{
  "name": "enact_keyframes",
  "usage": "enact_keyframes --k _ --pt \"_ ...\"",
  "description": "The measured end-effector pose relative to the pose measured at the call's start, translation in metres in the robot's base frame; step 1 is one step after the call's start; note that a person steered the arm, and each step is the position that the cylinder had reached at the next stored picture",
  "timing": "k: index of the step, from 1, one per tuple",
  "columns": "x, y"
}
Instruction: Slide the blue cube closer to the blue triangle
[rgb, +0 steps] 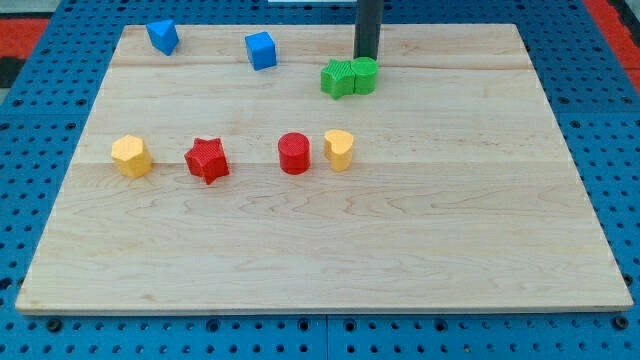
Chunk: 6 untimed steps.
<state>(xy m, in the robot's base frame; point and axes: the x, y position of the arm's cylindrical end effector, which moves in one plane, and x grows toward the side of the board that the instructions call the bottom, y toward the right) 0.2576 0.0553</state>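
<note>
The blue cube (261, 50) sits near the view's top, left of centre. The blue triangle (163, 36) lies further left, near the top left corner of the wooden board (320, 250). A clear gap separates the two. My tip (366, 57) is at the view's top, right of the blue cube by a good distance. It stands just behind the green cylinder (365, 75), which touches a green star (338, 78) on its left.
Across the board's middle stand a yellow hexagon (131, 156), a red star (207, 160), a red cylinder (294, 153) and a yellow heart (339, 149). The board rests on a blue pegboard (40, 150).
</note>
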Motion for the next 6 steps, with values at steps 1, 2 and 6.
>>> enact_keyframes --k 1,2,6 --pt "-0.002 -0.026" --pt "-0.002 -0.067" --pt "-0.036 -0.229"
